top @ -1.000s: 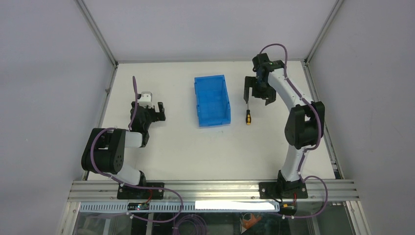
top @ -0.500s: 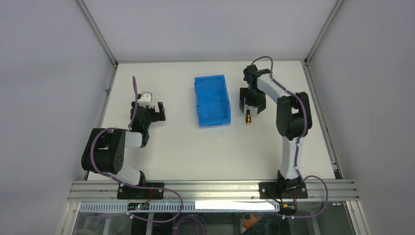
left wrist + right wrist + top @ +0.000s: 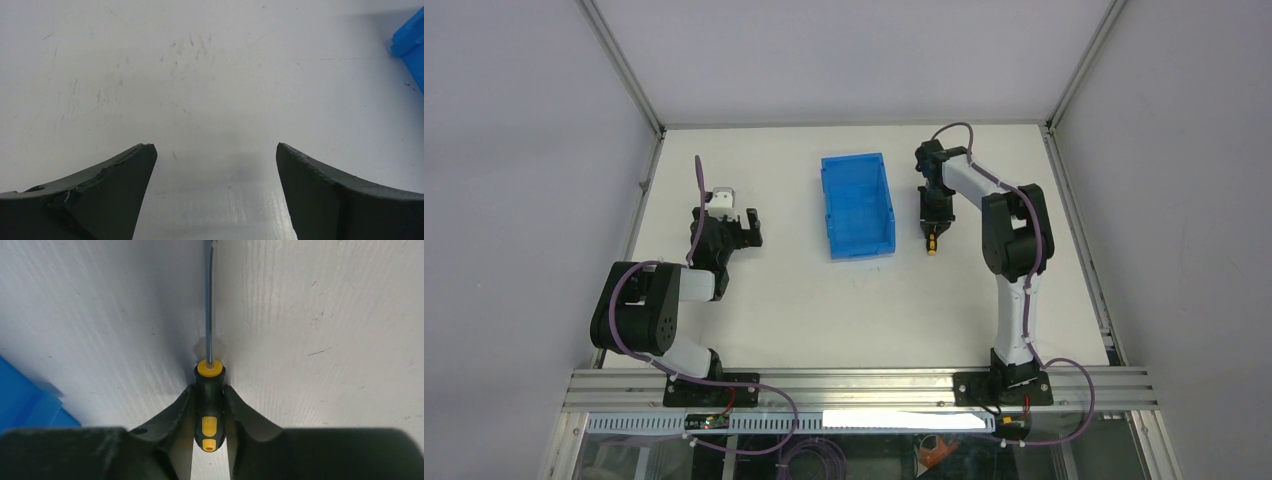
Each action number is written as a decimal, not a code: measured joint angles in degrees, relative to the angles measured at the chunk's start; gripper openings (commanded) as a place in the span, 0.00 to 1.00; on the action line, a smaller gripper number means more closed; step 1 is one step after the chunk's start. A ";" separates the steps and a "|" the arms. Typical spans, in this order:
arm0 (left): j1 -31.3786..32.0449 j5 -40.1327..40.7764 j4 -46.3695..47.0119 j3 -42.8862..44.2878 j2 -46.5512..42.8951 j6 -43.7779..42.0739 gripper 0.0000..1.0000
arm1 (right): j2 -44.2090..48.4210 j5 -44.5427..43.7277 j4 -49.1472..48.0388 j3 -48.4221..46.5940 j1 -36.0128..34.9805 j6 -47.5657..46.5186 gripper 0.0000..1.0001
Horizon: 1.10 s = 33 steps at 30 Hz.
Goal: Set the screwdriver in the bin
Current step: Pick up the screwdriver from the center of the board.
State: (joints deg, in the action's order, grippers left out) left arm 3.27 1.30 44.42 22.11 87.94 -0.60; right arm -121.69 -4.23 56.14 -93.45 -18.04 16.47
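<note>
My right gripper (image 3: 209, 388) clamps both fingers against the black-and-yellow handle of the screwdriver (image 3: 210, 412). The tool lies on the white table (image 3: 824, 310) just right of the blue bin (image 3: 827, 210), upper centre of the overhead frame, outside its walls. Its shaft points toward the top of the wrist frame. At left, my left gripper (image 3: 215, 146) hangs spread wide, holding nothing.

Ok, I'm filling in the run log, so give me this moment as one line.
right gripper: shut on screwdriver handle | screwdriver: beside bin, not inside | left gripper: open, holding nothing
</note>
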 measured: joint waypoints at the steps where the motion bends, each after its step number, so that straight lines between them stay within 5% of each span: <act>1: 0.00 0.00 0.00 0.00 0.00 0.00 0.99 | 0.00 0.00 -0.02 0.00 -0.02 0.00 0.19; 12: 0.00 0.00 0.00 0.00 0.00 0.00 0.99 | 0.00 -0.11 0.04 0.00 -0.07 -0.09 0.02; 33: 0.00 0.00 0.00 0.00 0.00 0.00 0.99 | 10.45 -6.29 8.04 -5.60 -0.07 -1.18 0.00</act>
State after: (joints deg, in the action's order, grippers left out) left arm 3.27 1.30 44.42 22.11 87.94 -0.60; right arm -111.24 -10.52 64.18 -99.04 -18.11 15.29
